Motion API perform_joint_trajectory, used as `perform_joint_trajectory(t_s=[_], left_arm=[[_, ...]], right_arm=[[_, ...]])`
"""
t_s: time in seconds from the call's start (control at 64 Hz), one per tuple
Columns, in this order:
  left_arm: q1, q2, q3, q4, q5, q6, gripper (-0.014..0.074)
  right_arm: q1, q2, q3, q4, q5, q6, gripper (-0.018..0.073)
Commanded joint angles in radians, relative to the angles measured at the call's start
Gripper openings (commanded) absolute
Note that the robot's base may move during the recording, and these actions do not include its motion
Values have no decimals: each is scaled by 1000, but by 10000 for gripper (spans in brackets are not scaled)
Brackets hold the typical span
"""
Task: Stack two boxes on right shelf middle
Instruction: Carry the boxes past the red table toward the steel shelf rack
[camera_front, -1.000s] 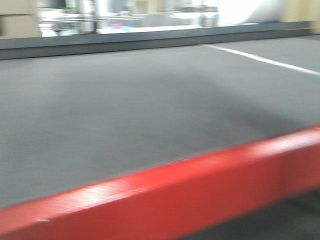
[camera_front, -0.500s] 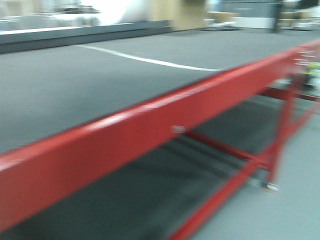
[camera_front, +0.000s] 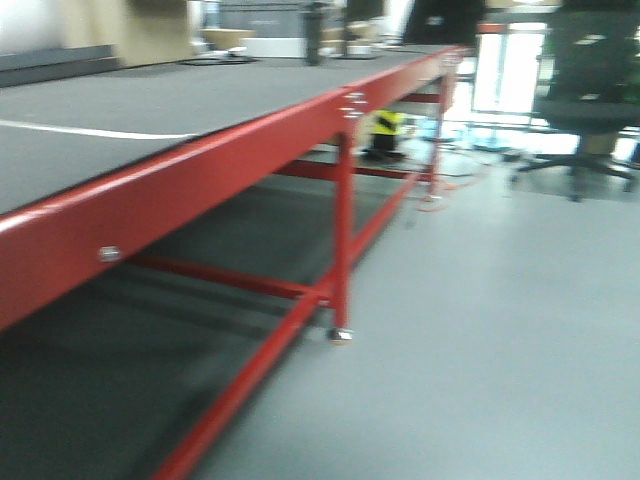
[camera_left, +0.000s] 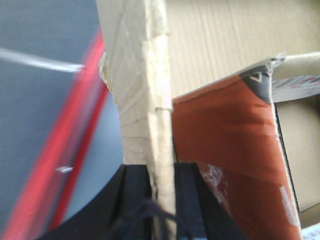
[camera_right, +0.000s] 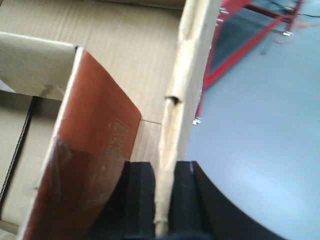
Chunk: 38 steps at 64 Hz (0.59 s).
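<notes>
A brown corrugated cardboard box (camera_left: 215, 45) hangs between my two grippers, open at the top. My left gripper (camera_left: 162, 167) is shut on the box's upright left wall edge. My right gripper (camera_right: 169, 167) is shut on the opposite wall of the same box (camera_right: 125, 50). An orange-brown glossy flap (camera_left: 225, 135) leans inside the box and shows in the right wrist view too, as the flap (camera_right: 95, 130). The shelf is out of view. Neither gripper nor the box shows in the front view.
A long red-framed workbench (camera_front: 200, 170) with a grey top runs along the left, its leg on a small metal foot. Grey floor (camera_front: 480, 330) spreads to the right. A dark office chair (camera_front: 585, 80) and a yellow object (camera_front: 385, 125) stand far off.
The front view has swung to the right, from the workbench's grey top to its red frame, legs and the grey floor beyond. The image is blurred by the motion.
</notes>
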Motion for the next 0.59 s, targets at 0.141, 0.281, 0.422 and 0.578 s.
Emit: perform_joint_trajectory(t_s=[0.141,0.281,0.422,0.578], left_arm=[[-8,-13,-14,-11,-66,-2,-111],[-8,-13,-14,-11,-66,-2,-111],[-8,-13,-14,-11,-66,-2,-111],[-8,-13,-14,-11,-66,-2,-111]], right_arm=[[-1,-10,-11,7,-43,-13,-154],[-1,-10,-11,7,-43,-13,-154],[-1,-10,-11,7,-43,-13,-154],[-1,-10,-11,9,-43,-13,-154]])
